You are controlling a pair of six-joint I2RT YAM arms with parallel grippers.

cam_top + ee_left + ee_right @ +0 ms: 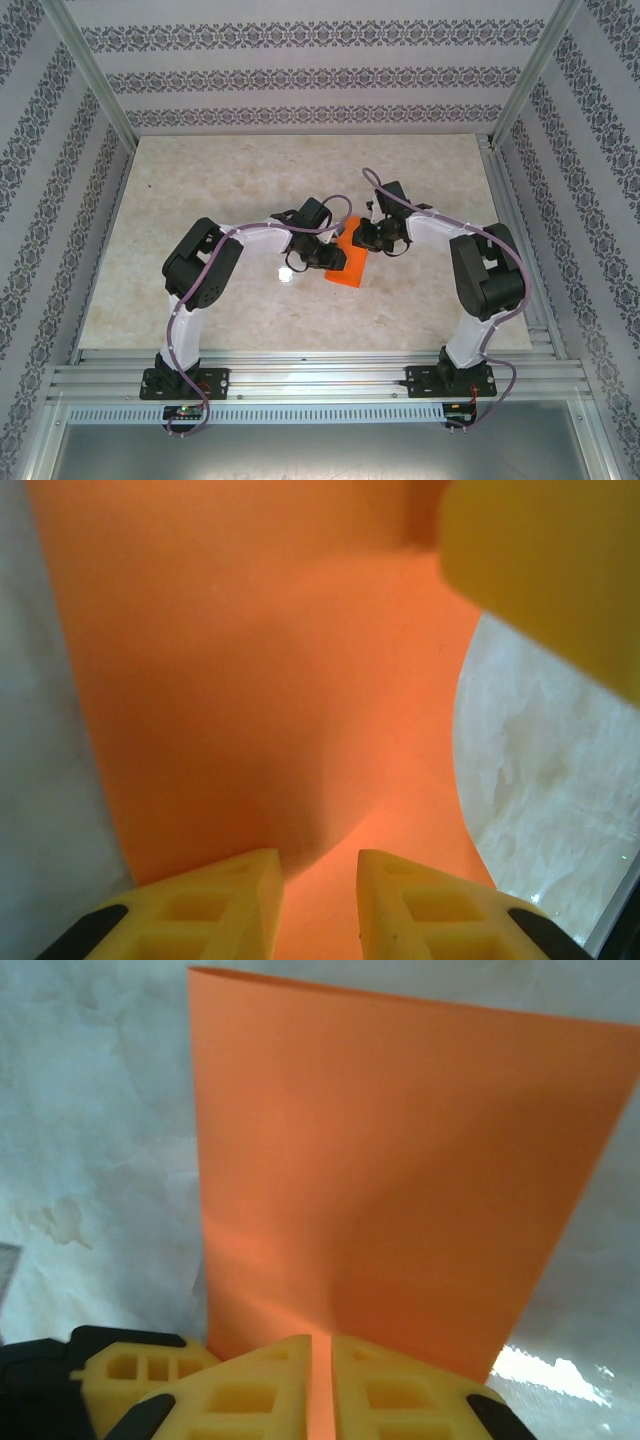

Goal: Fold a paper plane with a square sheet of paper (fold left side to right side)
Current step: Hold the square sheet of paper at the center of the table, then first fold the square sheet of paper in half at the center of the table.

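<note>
Right fingers [260, 1390] pinch the orange paper [400, 1180] at its edge; left fingers [215, 910] stand slightly apart. Align edges before creasing.

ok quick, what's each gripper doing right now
left gripper: jaws partly open, orange paper sheet in the gap, no clear grip
right gripper: shut on the edge of the orange paper sheet

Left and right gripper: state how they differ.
The left gripper holds its jaws apart, paper showing in the gap; the right gripper has them almost together on a sliver of paper. The left gripper reaches the paper from the left, the right gripper from the right. Both have yellow fingers.
</note>
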